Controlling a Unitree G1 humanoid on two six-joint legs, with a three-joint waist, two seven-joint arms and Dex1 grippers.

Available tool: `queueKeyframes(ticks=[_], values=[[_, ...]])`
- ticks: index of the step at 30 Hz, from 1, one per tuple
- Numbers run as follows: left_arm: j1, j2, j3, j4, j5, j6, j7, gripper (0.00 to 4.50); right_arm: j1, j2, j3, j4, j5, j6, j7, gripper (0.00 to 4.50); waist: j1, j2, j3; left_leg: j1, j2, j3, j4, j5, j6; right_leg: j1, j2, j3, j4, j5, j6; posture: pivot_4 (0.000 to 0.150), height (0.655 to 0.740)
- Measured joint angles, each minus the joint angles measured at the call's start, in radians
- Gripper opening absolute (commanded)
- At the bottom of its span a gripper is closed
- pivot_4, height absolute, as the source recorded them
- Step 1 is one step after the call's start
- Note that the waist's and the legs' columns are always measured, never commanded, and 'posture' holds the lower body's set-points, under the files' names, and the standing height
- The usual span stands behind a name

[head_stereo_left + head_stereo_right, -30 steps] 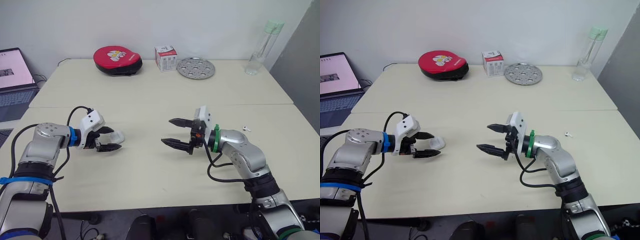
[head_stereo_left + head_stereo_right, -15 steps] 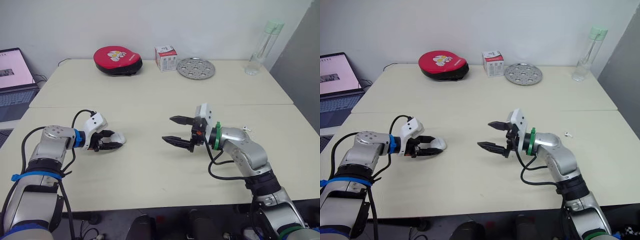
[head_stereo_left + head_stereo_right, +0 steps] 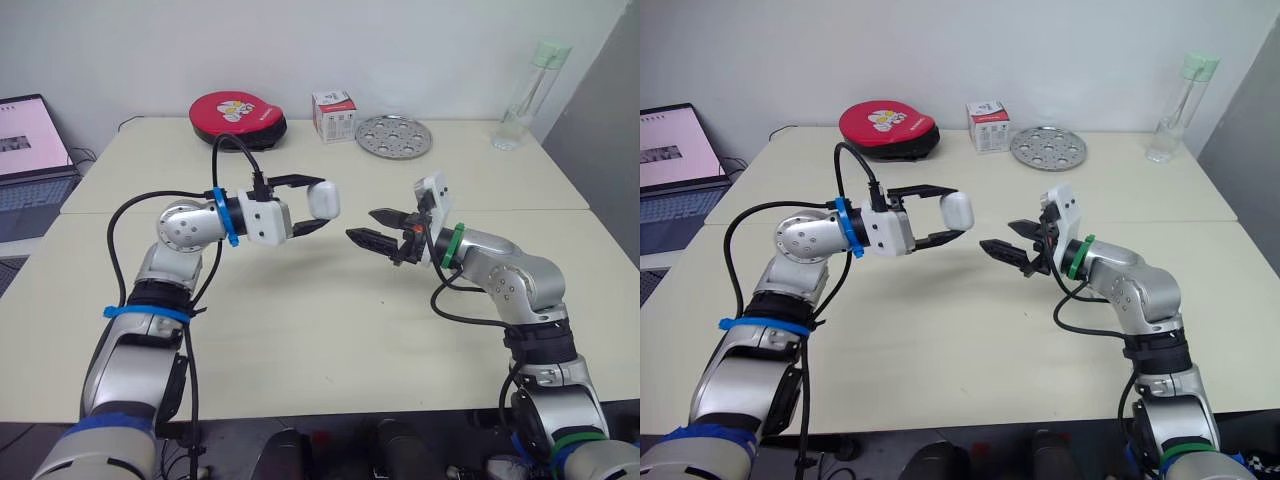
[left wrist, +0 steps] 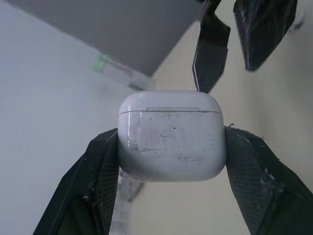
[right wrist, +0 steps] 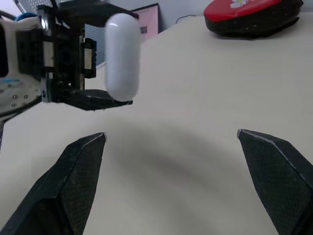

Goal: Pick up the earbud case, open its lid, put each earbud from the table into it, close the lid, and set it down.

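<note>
Raised since one second ago: the left arm, by which the earbud case has been lifted off the surface into mid-air. The right arm has been brought up and outward to face it.

1. Surface: pale, two panels joined. A laptop, a red pouch, a perforated metal plate, a bottle and a small box are ranged along its far and left sides, well apart from the work.
2. Left gripper: closed onto the case, which is pinched at its two ends between one finger above and one below.
3. Right gripper: spread wide, nothing held, tips pointed at the case and near it but not touching.
4. Earbud case: white, lid shut, seam visible in the left wrist view. Its long axis is held upright between the fingers, above the middle of the surface. It lies directly ahead of the right gripper, toward the robot's left. Taking over the case is judged to fall to the right gripper, its approach line being already set.
</note>
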Motion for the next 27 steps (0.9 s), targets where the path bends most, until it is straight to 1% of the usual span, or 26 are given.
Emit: queueKeyframes(ticks=[4, 10, 13, 17, 19, 20, 21, 22, 26, 27], values=[[-0.035, -0.013, -0.034, 0.098, 0.068, -0.155, 0.082, 2.77, -0.018, 0.052, -0.005, -0.007, 0.035, 0.037, -0.043, 4.5, 0.002, 0.0, 0.0, -0.001, 0.0, -0.001, 0.0, 0.0, 0.0, 0.0, 0.0, -0.001, 0.0, 0.0, 0.0, 0.15, 0.74], [-0.065, -0.013, -0.055, 0.164, 0.132, -0.245, 0.178, 2.77, -0.019, 0.073, -0.006, -0.022, 0.058, 0.056, -0.074, 4.5, 0.003, 0.0, 0.0, -0.002, -0.001, 0.001, 0.0, 0.0, 0.0, 0.0, 0.0, -0.002, -0.002, 0.0, 0.001, 0.15, 0.74], [-0.072, -0.013, -0.073, 0.175, 0.156, -0.263, 0.211, 2.77, -0.019, 0.069, -0.006, -0.03, 0.064, 0.063, -0.076, 3.96, 0.003, 0.0, 0.0, -0.001, -0.001, 0.001, 0.0, 0.0, 0.0, 0.0, 0.0, -0.002, -0.002, 0.0, 0.001, 0.15, 0.74], [-0.085, -0.012, -0.089, 0.192, 0.177, -0.269, 0.25, 2.77, -0.019, 0.07, -0.006, -0.03, 0.067, 0.064, -0.082, 2.61, 0.003, 0.0, 0.0, -0.001, -0.001, 0.001, 0.0, 0.0, 0.0, 0.0, 0.0, -0.003, -0.002, 0.0, 0.001, 0.15, 0.74], [-0.086, -0.012, -0.097, 0.194, 0.188, -0.271, 0.266, 2.77, -0.019, 0.069, -0.005, -0.03, 0.068, 0.065, -0.08, 1.71, 0.003, 0.0, 0.0, -0.001, -0.001, 0.001, 0.0, 0.0, 0.0, 0.0, 0.0, -0.003, -0.002, 0.0, 0.001, 0.15, 0.74], [-0.086, -0.011, -0.1, 0.196, 0.191, -0.27, 0.273, 2.77, -0.019, 0.067, -0.004, -0.031, 0.068, 0.065, -0.073, 1.46, 0.003, 0.0, 0.0, -0.001, -0.001, 0.001, 0.0, 0.0, 0.0, 0.0, 0.0, -0.003, -0.002, 0.0, 0.001, 0.15, 0.74], [-0.087, -0.011, -0.102, 0.197, 0.194, -0.27, 0.277, 2.77, -0.019, 0.067, -0.001, -0.033, 0.067, 0.065, -0.069, 1.09, 0.003, 0.0, 0.0, -0.001, -0.001, 0.001, 0.0, 0.0, 0.0, 0.0, 0.0, -0.003, -0.002, 0.0, 0.001, 0.15, 0.74], [-0.088, -0.009, -0.11, 0.199, 0.196, -0.269, 0.283, 2.77, -0.019, 0.059, 0.006, -0.035, 0.064, 0.064, -0.067, 0.88, 0.003, 0.0, 0.0, -0.001, -0.001, 0.001, 0.0, 0.0, 0.0, 0.0, 0.0, -0.003, -0.002, 0.0, 0.001, 0.15, 0.74], [-0.089, -0.008, -0.118, 0.202, 0.202, -0.27, 0.299, 2.77, -0.023, 0.052, 0.012, -0.031, 0.063, 0.062, -0.064, 0.88, 0.003, 0.0, 0.0, -0.001, -0.001, 0.001, 0.0, 0.0, 0.0, 0.0, 0.0, -0.003, -0.002, 0.0, 0.001, 0.15, 0.74], [-0.089, -0.006, -0.118, 0.203, 0.202, -0.269, 0.307, 3.12, -0.03, 0.052, 0.012, -0.025, 0.063, 0.062, -0.064, 0.88, 0.003, 0.0, 0.0, -0.001, -0.001, 0.001, 0.0, 0.0, 0.0, 0.0, 0.0, -0.003, -0.002, 0.0, 0.001, 0.15, 0.74]])
